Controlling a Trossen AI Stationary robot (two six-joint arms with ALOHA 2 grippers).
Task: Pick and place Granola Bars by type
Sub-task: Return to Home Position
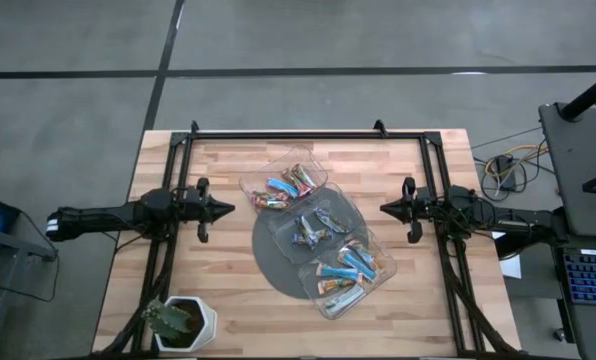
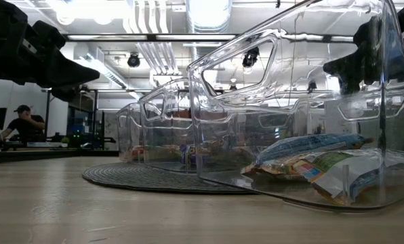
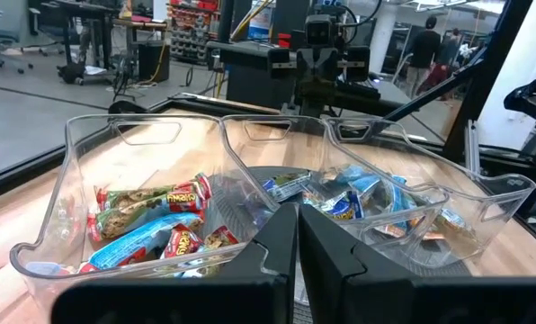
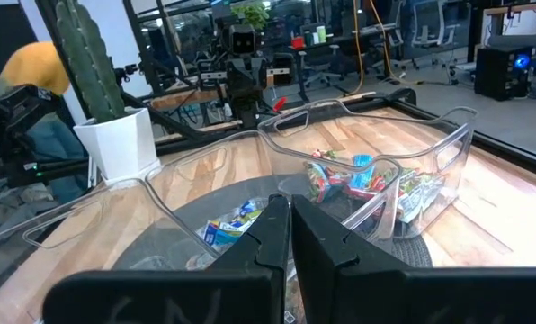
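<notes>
While both arms hang clear above the wooden table [image 1: 228, 290], my left gripper [image 1: 229, 208] sits at 9 o'clock of the grey mat [image 1: 278, 265] and my right gripper [image 1: 383, 209] at 3 o'clock, each with its fingers drawn narrow together and holding nothing. Three clear trays [image 3: 79, 162] run side by side across the mat from 11 o'clock to 5 o'clock. The granola bars [image 1: 346, 268] lie heaped inside all three trays, in blue, orange and green wrappers. A potted plant [image 1: 183, 322] stands at the table's 7 o'clock corner
</notes>
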